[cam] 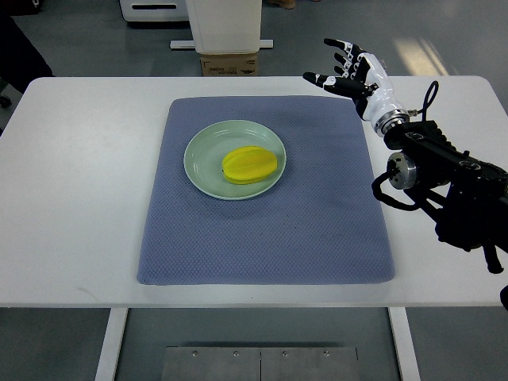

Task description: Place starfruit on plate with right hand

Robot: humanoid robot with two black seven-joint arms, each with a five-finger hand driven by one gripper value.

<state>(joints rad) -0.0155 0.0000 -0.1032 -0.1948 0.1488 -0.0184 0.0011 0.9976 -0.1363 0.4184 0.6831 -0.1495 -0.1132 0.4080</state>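
From the top view, the starfruit [249, 165] lies on the pale green plate [200, 171], a little right of the plate's middle, its ridges running roughly left to right. The plate sits on the upper part of a blue-grey mat [270, 238] spread over the white table [71, 198]. The right hand [352, 70] is raised over the table's far right, just beyond the mat's top-right corner and well apart from the plate; its fingers [340, 44] are spread wide and hold nothing. Its dark forearm runs off the picture's right edge, cut off there. Behind the table a cardboard box [229, 63] is partly hidden by the table's edge.
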